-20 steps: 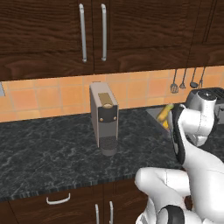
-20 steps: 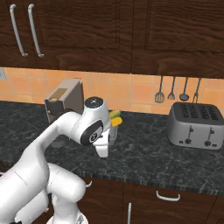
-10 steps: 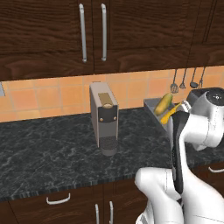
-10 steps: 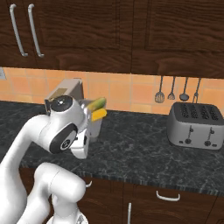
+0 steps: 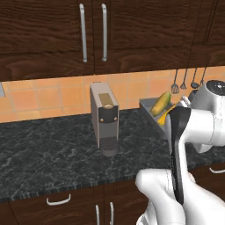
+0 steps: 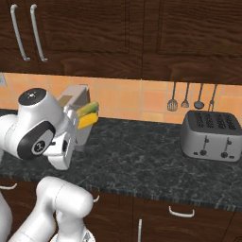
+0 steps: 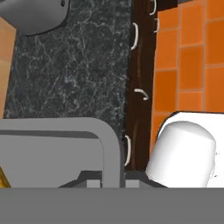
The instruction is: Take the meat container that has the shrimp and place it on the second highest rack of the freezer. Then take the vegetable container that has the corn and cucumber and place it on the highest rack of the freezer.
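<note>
My gripper (image 7: 112, 180) is shut on the rim of the grey vegetable container (image 5: 149, 109), which hangs tilted above the counter. The dull green cucumber (image 5: 161, 102) and the bright yellow corn (image 5: 169, 113) lie in it side by side. From the right base view the cucumber (image 6: 89, 108) and corn (image 6: 87, 121) stick out beside my white wrist. In the hand view the container (image 7: 61, 135) spreads from the fingertips, with a sliver of corn (image 7: 2, 177) at the left edge. The meat container, the shrimp, the freezer and its racks are out of view.
A grey coffee machine (image 5: 104, 118) stands on the dark marble counter (image 5: 52, 149) just left of the held container. A steel toaster (image 6: 211, 134) sits at the right, with utensils (image 6: 189, 97) hanging on the orange tiles above. Dark cabinets run overhead.
The arm has swung to the left with the vegetable container in its grip, bringing it closer to the coffee machine. The base and the counter things have stayed put.
</note>
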